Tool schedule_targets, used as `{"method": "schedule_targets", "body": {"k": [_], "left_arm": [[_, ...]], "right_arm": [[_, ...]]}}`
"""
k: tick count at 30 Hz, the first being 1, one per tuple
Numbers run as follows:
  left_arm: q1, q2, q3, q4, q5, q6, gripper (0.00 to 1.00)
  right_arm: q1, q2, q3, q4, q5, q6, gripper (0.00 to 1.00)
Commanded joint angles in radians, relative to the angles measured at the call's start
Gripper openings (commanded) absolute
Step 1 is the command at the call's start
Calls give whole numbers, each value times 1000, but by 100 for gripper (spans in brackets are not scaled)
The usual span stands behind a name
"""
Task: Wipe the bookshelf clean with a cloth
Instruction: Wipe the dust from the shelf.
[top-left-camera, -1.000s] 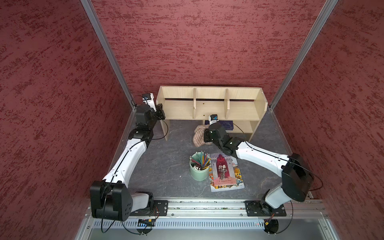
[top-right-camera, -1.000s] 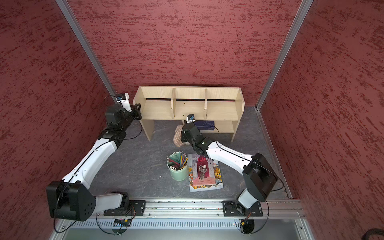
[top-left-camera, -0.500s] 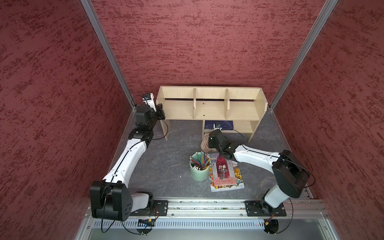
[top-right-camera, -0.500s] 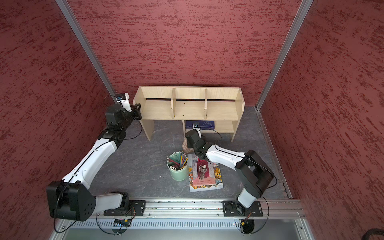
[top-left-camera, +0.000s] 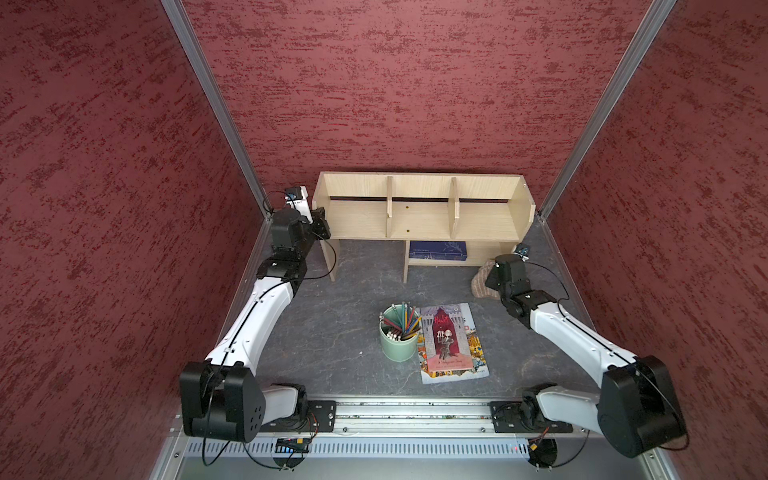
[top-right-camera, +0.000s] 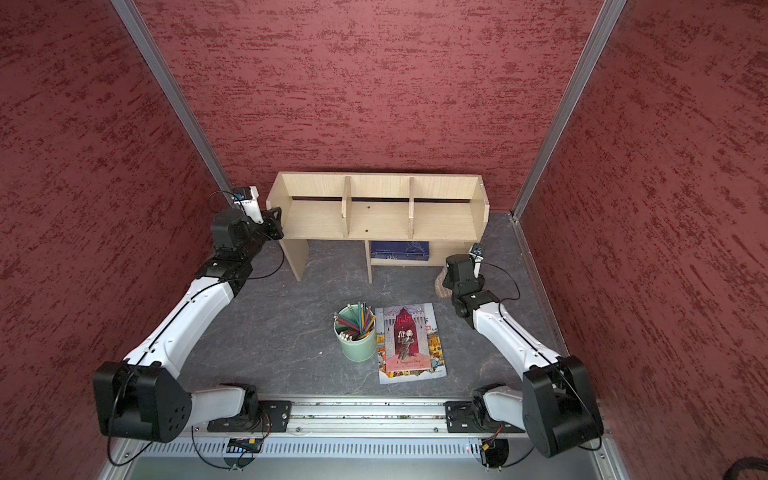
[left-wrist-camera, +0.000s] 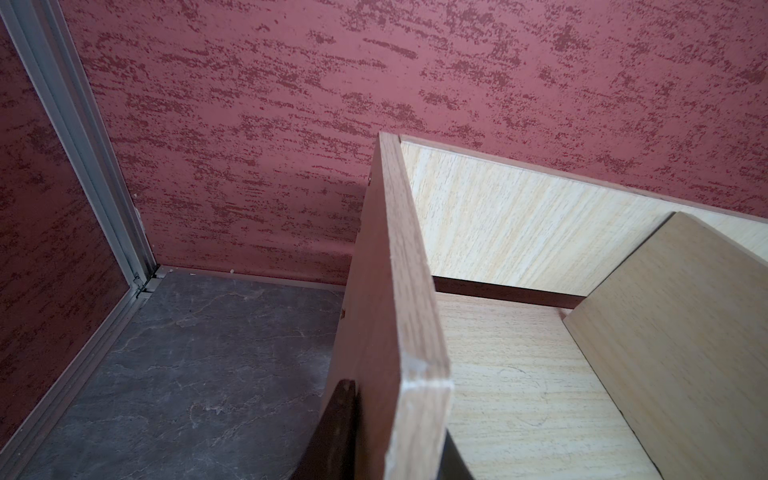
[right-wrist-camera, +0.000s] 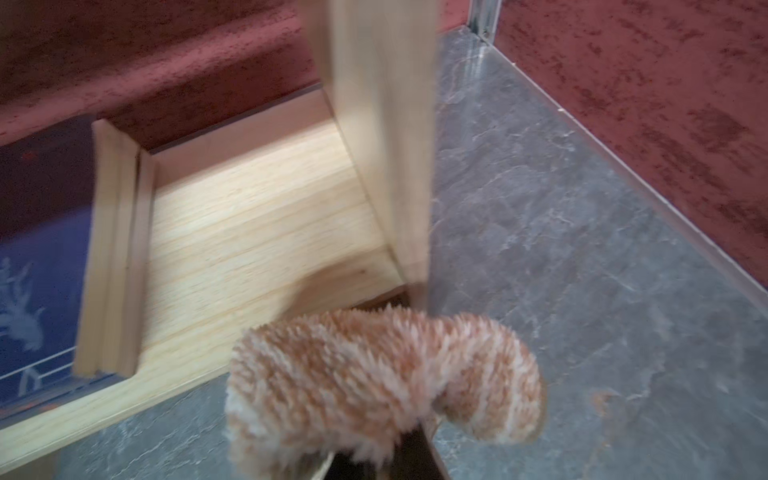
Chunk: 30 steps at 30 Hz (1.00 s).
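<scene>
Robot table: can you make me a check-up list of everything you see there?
Surface: dark grey stone-look tabletop, no spills seen.
Job's things: bookshelf against the back wall, upper compartments bare; cloth, fluffy beige-brown, low by the bookshelf's right side panel.
Clutter: green pencil cup beside an illustrated book; blue book on the lower shelf.
Grippers: left gripper clamped on the bookshelf's left side panel; right gripper shut on the cloth.
Cables: black wrist cables loop loosely from each wrist.
Surroundings: red textured walls, metal corner posts, base rail in front.
</scene>
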Motion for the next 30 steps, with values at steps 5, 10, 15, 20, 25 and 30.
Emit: {"method": "schedule_targets", "body": {"k": [5, 10, 15, 20, 25, 30], "left_arm": [[-25, 7, -12, -7, 150, -87, 0], [-26, 8, -11, -5, 155, -90, 0], [-23, 2, -10, -6, 151, -91, 0], [-25, 1, -11, -7, 151, -91, 0], [-25, 0, -9, -7, 150, -91, 0], [-25, 2, -12, -6, 150, -93, 0]], "right_arm": [[-35, -122, 167, -175, 69, -122, 0], [-34, -165, 333, -286, 89, -170, 0], [-30, -134, 499, -364, -36, -187, 0], [33, -38, 604, -386, -136, -174, 0], [120, 54, 664, -365, -192, -129, 0], [143, 174, 758, -402, -216, -105, 0]]}}
